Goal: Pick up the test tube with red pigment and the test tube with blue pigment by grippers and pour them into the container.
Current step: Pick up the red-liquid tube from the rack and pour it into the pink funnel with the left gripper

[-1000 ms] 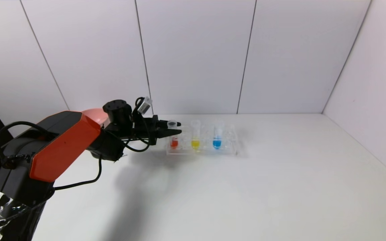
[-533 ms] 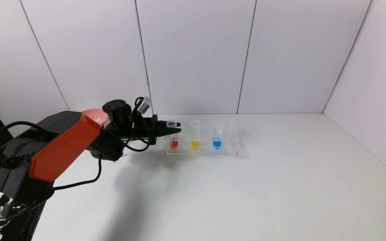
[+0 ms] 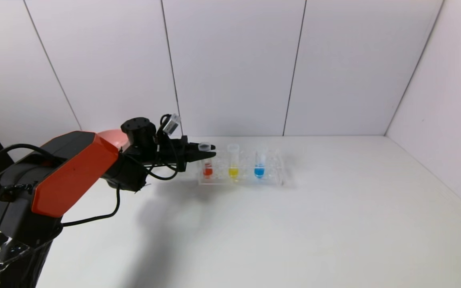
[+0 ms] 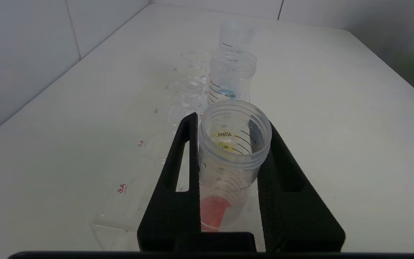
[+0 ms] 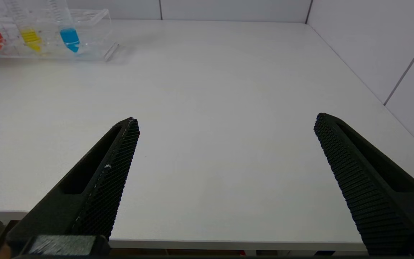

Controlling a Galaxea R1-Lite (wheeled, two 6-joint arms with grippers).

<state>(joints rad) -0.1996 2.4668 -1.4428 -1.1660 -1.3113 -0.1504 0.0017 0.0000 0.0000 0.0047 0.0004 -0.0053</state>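
Note:
The test tube with red pigment [image 3: 207, 170] stands at the left end of a clear rack [image 3: 272, 178]. My left gripper [image 3: 213, 150] is shut on its upper part, just under the open rim. In the left wrist view both black fingers [image 4: 189, 158] press the tube's [image 4: 228, 169] sides. The test tube with blue pigment [image 3: 259, 170] stands third in the rack, untouched, and it shows far off [image 5: 69, 37] in the right wrist view. My right gripper [image 5: 227, 120] hangs open over the table's near edge, holding nothing. The container is the pink bowl, partly hidden behind my left arm.
A tube with yellow liquid [image 3: 233, 171] stands between the red and blue ones. The pink bowl [image 3: 112, 136] sits behind my left arm near the back wall. White walls close the table at the back and on the right.
My left gripper's fingers have closed on the red tube's top. The arm has risen very slightly.

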